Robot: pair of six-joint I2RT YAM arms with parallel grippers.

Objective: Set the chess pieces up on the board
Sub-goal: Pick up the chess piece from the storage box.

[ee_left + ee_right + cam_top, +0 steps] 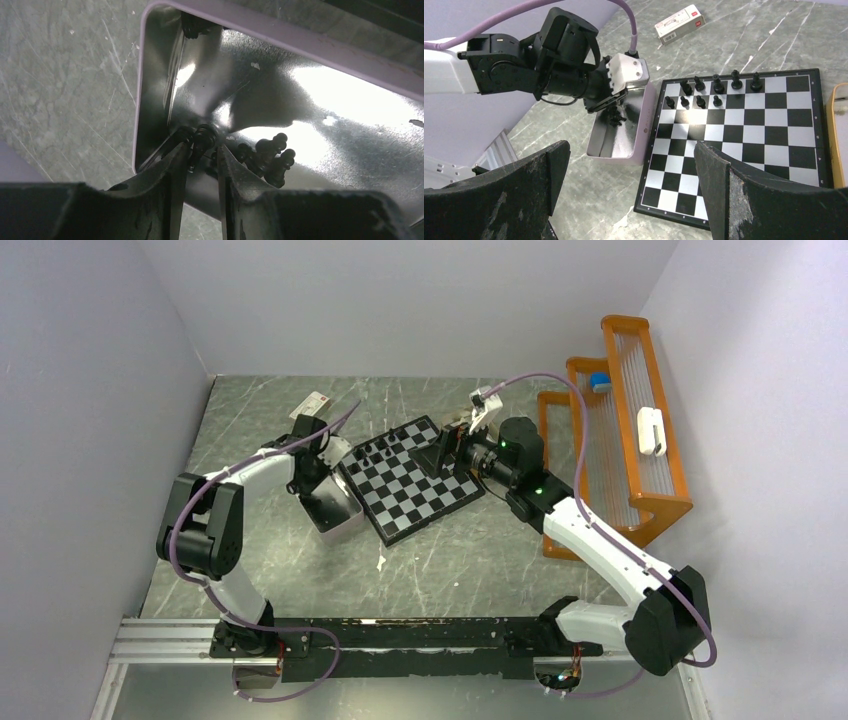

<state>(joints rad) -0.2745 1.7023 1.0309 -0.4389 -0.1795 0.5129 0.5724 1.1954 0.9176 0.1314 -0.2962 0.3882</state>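
Observation:
The board (pixel 420 502) lies mid-table, with several black chess pieces (pixel 718 85) standing in two rows at its far left corner. My left gripper (pixel 202 150) is down inside the metal tin (pixel 280 30), its jaws closing on a black chess piece (pixel 205 137). More black pieces (pixel 267 155) lie loose on the tin floor just to the right. My right gripper (pixel 631 155) is open and empty, hovering above the board's right side (pixel 433 455). No cream-white pieces show.
The tin (pixel 337 512) touches the board's left edge. A white box (pixel 316 402) lies at the far left. An orange rack (pixel 625 450) stands along the right, holding a white object (pixel 651 430) and a blue one (pixel 599 381). Walls enclose the table.

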